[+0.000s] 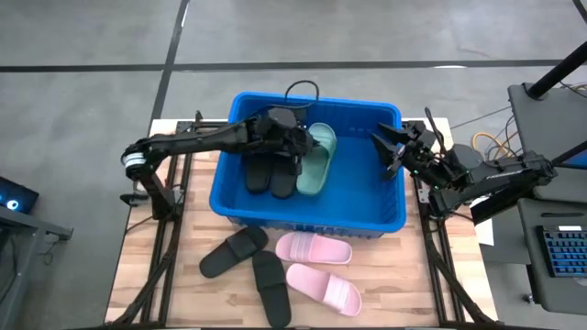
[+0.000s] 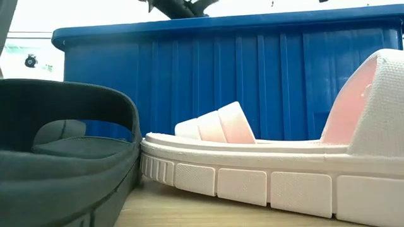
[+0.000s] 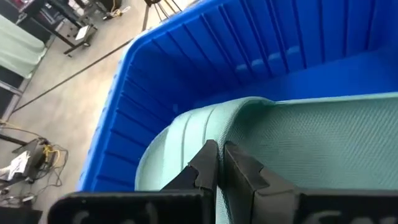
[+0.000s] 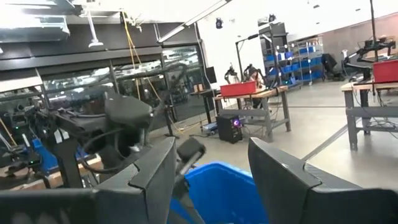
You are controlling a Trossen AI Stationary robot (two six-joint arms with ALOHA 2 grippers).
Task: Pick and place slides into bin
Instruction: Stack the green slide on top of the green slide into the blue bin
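Inside the bright blue ribbed plastic bin (image 1: 240, 206), left gripper (image 3: 219, 163) pinches shut over a pale green foam slide (image 1: 317, 160), apparently mid-placement. Right gripper (image 1: 393, 149) waits above the bin's rim, fingers spread, empty.

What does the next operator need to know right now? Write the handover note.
Left gripper: fingers shut, over the bin, holding the green slide.
Right gripper: fingers open, empty, over the bin's right rim.
Done: two black slides lie in the bin.
Left: two black slides and two pink slides wait on the table in front of the bin.
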